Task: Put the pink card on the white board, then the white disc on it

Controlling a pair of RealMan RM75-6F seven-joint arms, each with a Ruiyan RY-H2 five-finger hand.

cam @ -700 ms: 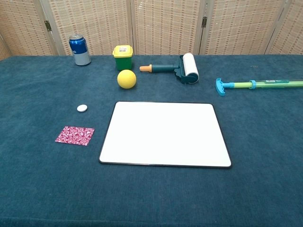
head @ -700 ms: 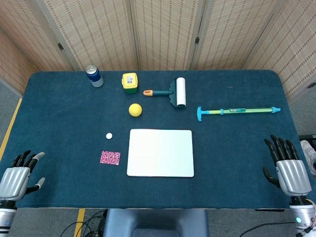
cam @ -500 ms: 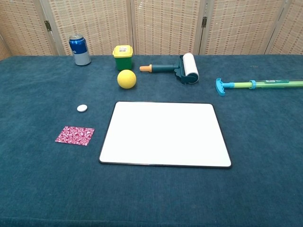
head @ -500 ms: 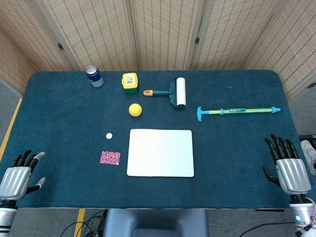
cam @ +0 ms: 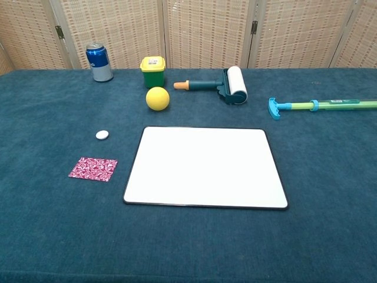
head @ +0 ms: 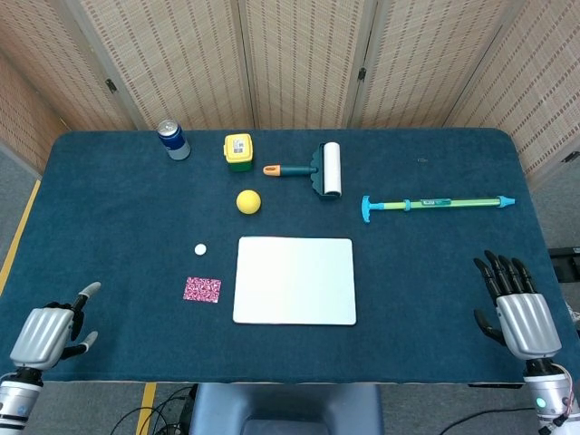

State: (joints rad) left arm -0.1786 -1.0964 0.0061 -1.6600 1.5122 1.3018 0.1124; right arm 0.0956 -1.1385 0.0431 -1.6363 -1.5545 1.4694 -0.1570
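The pink patterned card (head: 202, 290) (cam: 93, 168) lies flat on the blue cloth, just left of the white board (head: 294, 280) (cam: 205, 167). The small white disc (head: 200, 249) (cam: 102, 135) sits a little behind the card. My left hand (head: 50, 331) hovers at the table's front left corner, holding nothing, well left of the card. My right hand (head: 512, 308) is at the front right edge with its fingers spread and empty. Neither hand shows in the chest view.
Along the back stand a blue can (head: 173, 140), a yellow-and-green tub (head: 238, 152) and a lint roller (head: 317, 169). A yellow ball (head: 248, 201) lies behind the board. A green and blue stick (head: 435, 204) lies at the right.
My left hand has shifted right, inward over the table corner, and turned. My right hand has edged slightly left. The card, disc and board have not moved.
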